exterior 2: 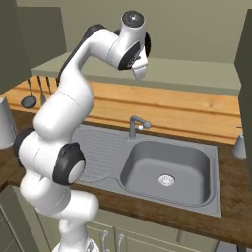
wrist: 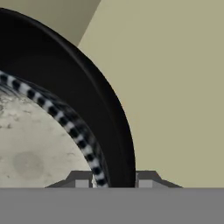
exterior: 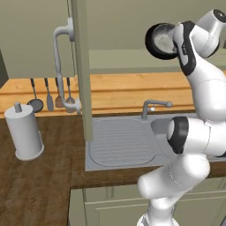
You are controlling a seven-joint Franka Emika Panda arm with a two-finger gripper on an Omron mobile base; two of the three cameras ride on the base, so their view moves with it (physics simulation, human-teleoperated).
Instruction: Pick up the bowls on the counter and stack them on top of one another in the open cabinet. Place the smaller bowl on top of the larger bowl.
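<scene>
- Gripper (wrist: 113,183): you are looking along it in the hand view, where its two fingers are sitting either side of a bowl's rim, one against the inside and one against the outside, clamped on the wall between them.
- Bowl (exterior: 161,41): you are seeing it tipped on edge high in front of the open cabinet (exterior: 132,59), its pale speckled inside facing the left base camera and its black outside turned away. It is hanging above the cabinet's flat shelf, not touching it.
- Bowl, close up (wrist: 52,113): black outer wall, a striped band under the rim, and a speckled grey interior are showing.
- Cabinet door (exterior: 81,66): it is standing open, edge-on, with the curved grey bar handle (exterior: 59,66) on its left face.
- Counter (exterior: 39,185): the dark wood top is carrying the steel sink (exterior 2: 165,170) and faucet (exterior 2: 135,125), well below the bowl.
- Paper towel holder (exterior: 24,130): it is standing upright on the counter at the left.
</scene>
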